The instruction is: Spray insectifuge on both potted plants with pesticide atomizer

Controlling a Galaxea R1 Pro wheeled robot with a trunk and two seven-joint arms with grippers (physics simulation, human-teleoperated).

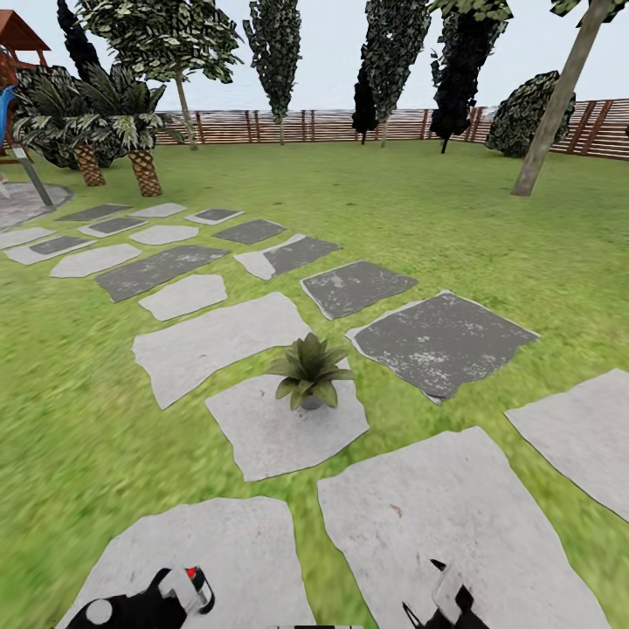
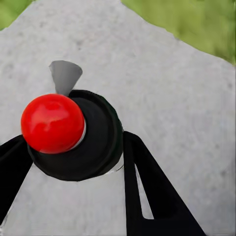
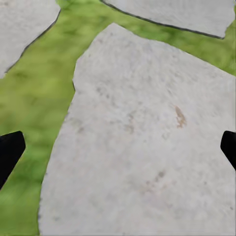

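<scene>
Both pincers low at the head view's near edge, plant ahead of them

Head view: left pincer [image 1: 179, 594] carries the spray bottle [image 1: 196, 587]; the potted plant [image 1: 309, 374] sits ahead of it and toward the right arm's side, on a stepping stone [image 1: 271, 437], so I judge the spray must go forward and rightward. The right pincer [image 1: 441, 603] is about as near it but carries nothing. Left wrist view: black fingers [image 2: 147, 191] are closed on the bottle's dark body, its long axis running toward the camera, red top nearest and pale nozzle [image 2: 64, 76] pointing out over bare stone. Right wrist view: fingertips [image 3: 10, 150] spread wide, nothing between.
</scene>
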